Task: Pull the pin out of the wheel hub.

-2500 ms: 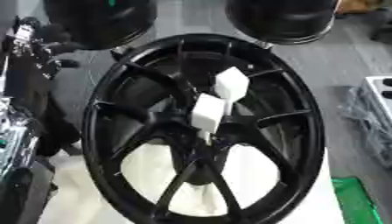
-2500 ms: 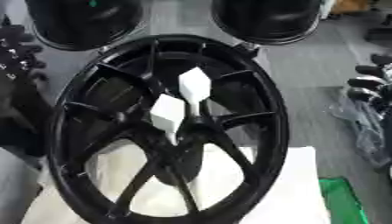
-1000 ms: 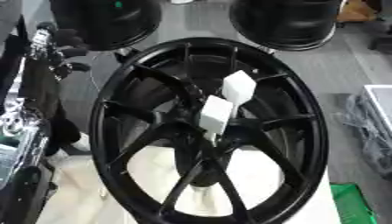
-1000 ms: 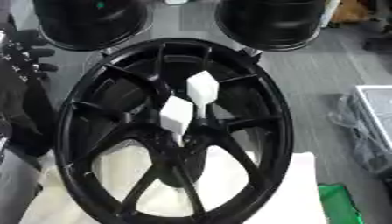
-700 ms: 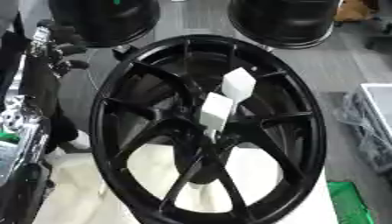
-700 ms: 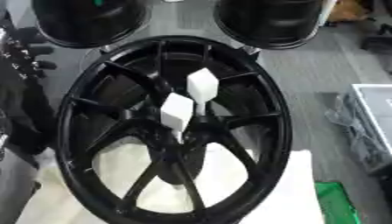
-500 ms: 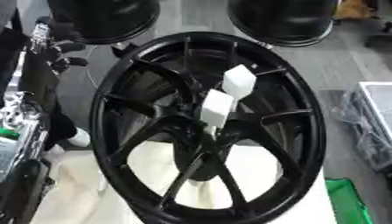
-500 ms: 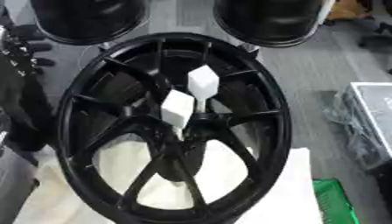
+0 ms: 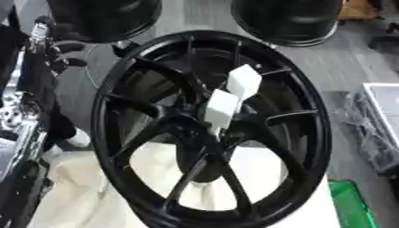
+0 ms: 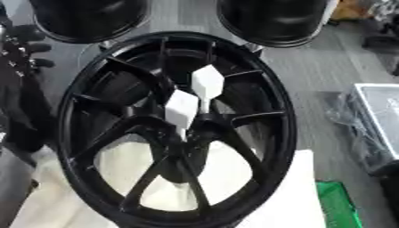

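A large black spoked wheel hub stands tilted on a white cloth, filling the middle of both views. Two white pins with blocky heads stick out of its centre: one nearer, one just behind and above it. My left hand, black with silver parts, shows at the upper left, beside the rim's outer edge and well apart from the pins. My right hand shows partly at the top right corner of the right eye view.
Two more black wheels stand at the back. A white cloth lies under the hub. A grey crate sits at the right, a green thing at the lower right, dark equipment along the left edge.
The whole picture has shifted slightly, so the camera moved. Both white pins sit in the hub's centre as before, and my left hand stays at the upper left.
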You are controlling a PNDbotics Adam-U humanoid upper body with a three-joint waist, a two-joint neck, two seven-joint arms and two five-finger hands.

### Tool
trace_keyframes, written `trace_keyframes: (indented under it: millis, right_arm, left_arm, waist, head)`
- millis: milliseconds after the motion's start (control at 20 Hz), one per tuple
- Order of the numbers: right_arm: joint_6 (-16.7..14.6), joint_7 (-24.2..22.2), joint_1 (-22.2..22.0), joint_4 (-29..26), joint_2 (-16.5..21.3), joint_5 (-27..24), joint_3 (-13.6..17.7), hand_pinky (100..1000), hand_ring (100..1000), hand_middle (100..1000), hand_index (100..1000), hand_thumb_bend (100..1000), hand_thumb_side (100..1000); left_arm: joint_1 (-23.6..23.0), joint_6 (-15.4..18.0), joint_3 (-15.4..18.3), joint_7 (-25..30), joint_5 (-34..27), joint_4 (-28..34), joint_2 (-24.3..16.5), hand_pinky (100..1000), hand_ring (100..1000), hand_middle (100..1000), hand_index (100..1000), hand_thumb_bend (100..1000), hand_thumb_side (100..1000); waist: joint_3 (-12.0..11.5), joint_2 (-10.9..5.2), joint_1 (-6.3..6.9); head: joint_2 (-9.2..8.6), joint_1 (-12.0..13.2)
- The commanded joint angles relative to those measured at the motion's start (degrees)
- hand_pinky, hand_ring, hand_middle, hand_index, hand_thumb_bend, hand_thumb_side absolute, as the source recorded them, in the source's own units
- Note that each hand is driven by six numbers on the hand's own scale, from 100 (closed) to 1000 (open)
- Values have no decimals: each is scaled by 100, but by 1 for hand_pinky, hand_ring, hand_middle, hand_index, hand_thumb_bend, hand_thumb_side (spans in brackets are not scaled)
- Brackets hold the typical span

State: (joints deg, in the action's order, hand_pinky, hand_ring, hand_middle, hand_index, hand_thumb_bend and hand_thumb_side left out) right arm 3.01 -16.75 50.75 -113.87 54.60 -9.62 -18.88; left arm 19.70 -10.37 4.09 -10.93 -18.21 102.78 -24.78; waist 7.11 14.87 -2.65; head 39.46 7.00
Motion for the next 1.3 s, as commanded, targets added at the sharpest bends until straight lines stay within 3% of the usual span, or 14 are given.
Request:
trace_keyframes:
  millis: [50, 300, 500, 750, 1300]
  right_arm:
    - [-79, -550, 112, -73, 206, 296, -217, 855, 825, 789, 877, 100, 513]
    - [-116, -1602, 134, -73, 148, 579, -496, 864, 843, 821, 902, 100, 685]
    - [-127, -2216, 164, -73, 15, 635, -568, 869, 865, 837, 916, 100, 713]
    - [26, -2499, 150, -73, -253, 823, -695, 873, 879, 849, 925, 100, 664]
    - [278, -2595, 298, -73, -633, 1076, -823, 874, 883, 858, 931, 100, 649]
  left_arm:
    - [54, 4, 63, -34, -57, 65, -183, 586, 693, 654, 733, 100, 814]
    - [62, 4, 73, -50, -120, 43, -189, 587, 693, 653, 733, 100, 814]
    - [55, 11, 86, -55, -122, 39, -193, 587, 693, 653, 733, 100, 814]
    - [54, 13, 87, -50, -125, 40, -188, 587, 693, 653, 733, 100, 811]
    - [63, 27, 124, -36, -129, 50, -152, 588, 693, 653, 732, 100, 811]
  waist:
    - [5, -140, -1]
    - [-9, -140, -11]
    - [-6, -137, -13]
    - [-9, -153, -20]
    - [-70, -172, -33]
  head:
    - [-22, -1]
    - [-49, 18]
    - [-75, 28]
    - [-77, 41]
    - [-13, -113]
